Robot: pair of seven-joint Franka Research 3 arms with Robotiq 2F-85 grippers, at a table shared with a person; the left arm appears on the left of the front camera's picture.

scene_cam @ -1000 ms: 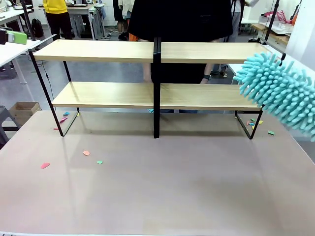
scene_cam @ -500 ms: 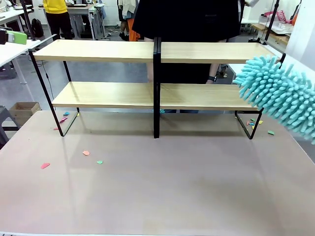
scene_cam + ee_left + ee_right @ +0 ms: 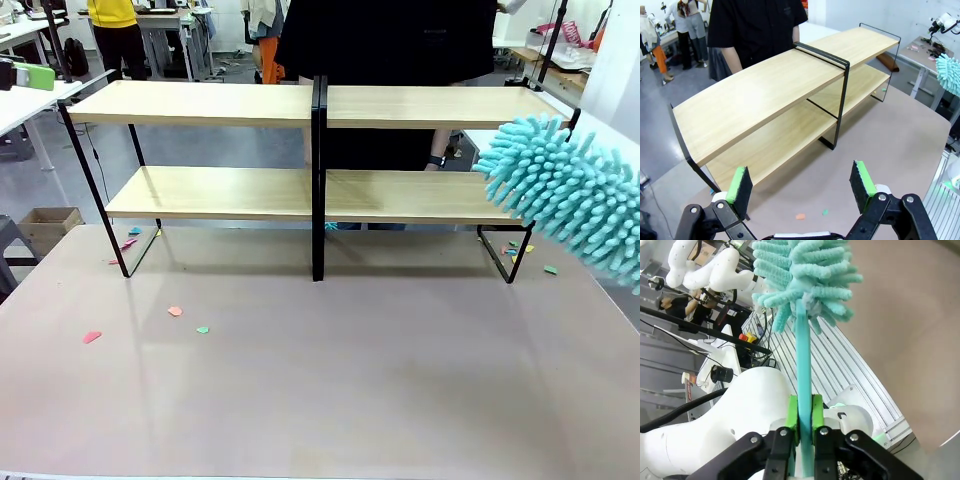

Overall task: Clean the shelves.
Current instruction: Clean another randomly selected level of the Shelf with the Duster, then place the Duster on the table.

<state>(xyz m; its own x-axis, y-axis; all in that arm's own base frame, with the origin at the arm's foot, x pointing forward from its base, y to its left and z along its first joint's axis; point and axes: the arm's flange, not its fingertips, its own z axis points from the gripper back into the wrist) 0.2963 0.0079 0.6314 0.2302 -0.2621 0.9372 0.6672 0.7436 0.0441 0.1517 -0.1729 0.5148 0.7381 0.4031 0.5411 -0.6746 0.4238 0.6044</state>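
The shelves stand at the table's far side, two tiers of light wood on a black frame with a central post; they also show in the left wrist view. A teal fluffy duster hangs at the right end of the rack, level with the lower board. My right gripper is shut on the duster's teal handle, with the fluffy head above. My left gripper is open over the table, nothing between its green pads.
Small coloured paper scraps lie on the pinkish tabletop at the left, and more scraps sit under the rack's right end. A person in black stands behind the shelves. A cardboard box is on the floor at the left.
The duster has stayed almost still at the rack's right end. The person behind the shelves has moved a little to the right.
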